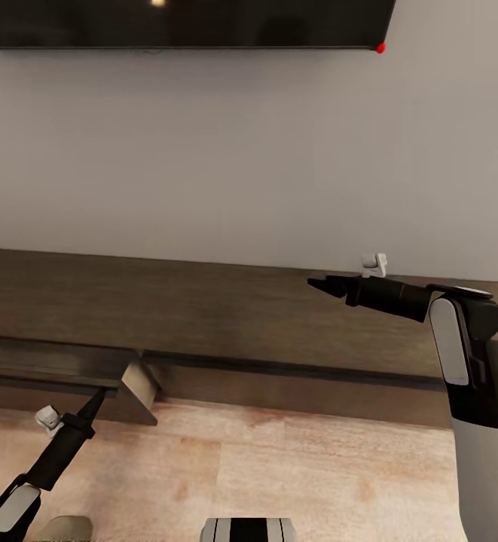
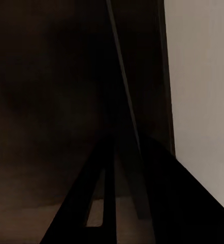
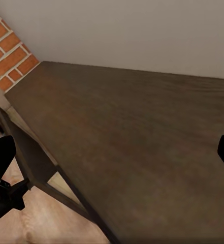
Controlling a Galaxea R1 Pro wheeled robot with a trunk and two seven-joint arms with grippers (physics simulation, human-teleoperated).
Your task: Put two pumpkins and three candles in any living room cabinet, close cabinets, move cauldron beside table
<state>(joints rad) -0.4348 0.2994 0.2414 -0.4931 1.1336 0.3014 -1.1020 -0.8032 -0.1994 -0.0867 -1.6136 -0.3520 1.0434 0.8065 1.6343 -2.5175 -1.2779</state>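
The long dark-brown cabinet (image 1: 226,316) runs along the grey wall, and its top (image 3: 132,132) is bare. At its left end a drawer (image 1: 53,361) stands pulled out, showing a pale inner side (image 1: 139,384). My left gripper (image 1: 99,397) is shut to a point, with its tip at the drawer's front top edge. In the left wrist view the gripper (image 2: 114,147) sits close against dark wood. My right gripper (image 1: 320,284) hovers over the cabinet top, open wide with nothing between its fingers (image 3: 1,152). The pumpkins, candles, cauldron and table are out of view.
A black screen (image 1: 181,22) hangs on the wall above the cabinet. Red brick (image 3: 10,51) stands past the cabinet's far end. Pale wood floor (image 1: 279,467) lies in front. A beige rounded thing (image 1: 64,527) sits at the frame's lower edge beside my left arm.
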